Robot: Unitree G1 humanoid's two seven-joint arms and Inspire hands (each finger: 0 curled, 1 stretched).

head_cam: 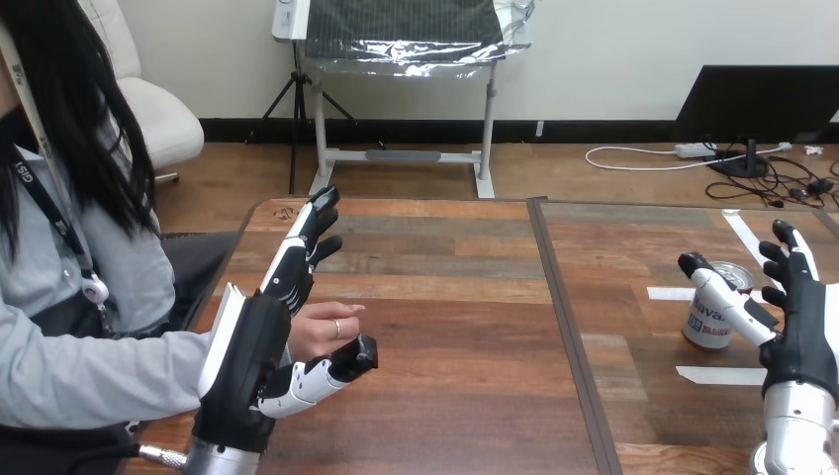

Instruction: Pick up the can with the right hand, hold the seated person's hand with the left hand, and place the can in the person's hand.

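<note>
- Left hand at the table's left edge: fingers straight, wide, pointing away; thumb stretched out low.
- Person's hand lies against its palm, between thumb and fingers.
- Can upright on the table, far right, between white tape strips.
- Right hand just beside the can: fingers straight and spread, thumb across its near side.

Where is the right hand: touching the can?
Cannot tell: in the head view the right hand's thumb overlaps the can, no plain contact or gap.
</note>
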